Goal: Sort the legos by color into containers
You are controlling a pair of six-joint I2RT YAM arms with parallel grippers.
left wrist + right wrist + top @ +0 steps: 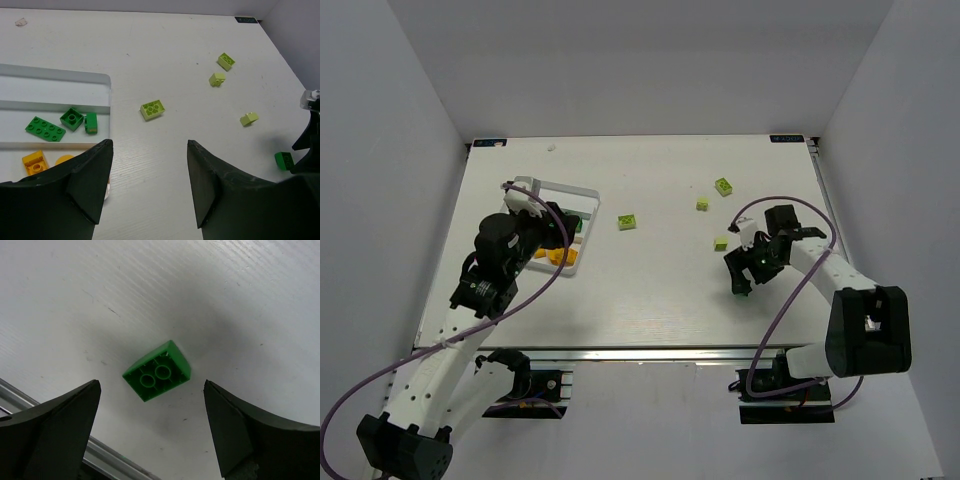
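Note:
The clear divided tray [60,80] lies at the left. It holds three dark green legos [45,128] in one compartment and orange ones [34,161] in the one nearer me. My left gripper [148,145] hovers open and empty over the tray [582,192]. Lime legos [152,109] [226,61] [217,79] [249,118] are scattered over the table. A dark green lego [157,371] lies tipped with its hollow underside showing. My right gripper [151,387] stands wide open around it, the fingers clear of it on both sides. In the top view this gripper [744,283] is at the right front.
The table's metal front rail [50,410] runs close in front of the dark green lego. White walls enclose the table on three sides. The right arm [307,145] shows at the right edge of the left wrist view, beside that same lego [284,160].

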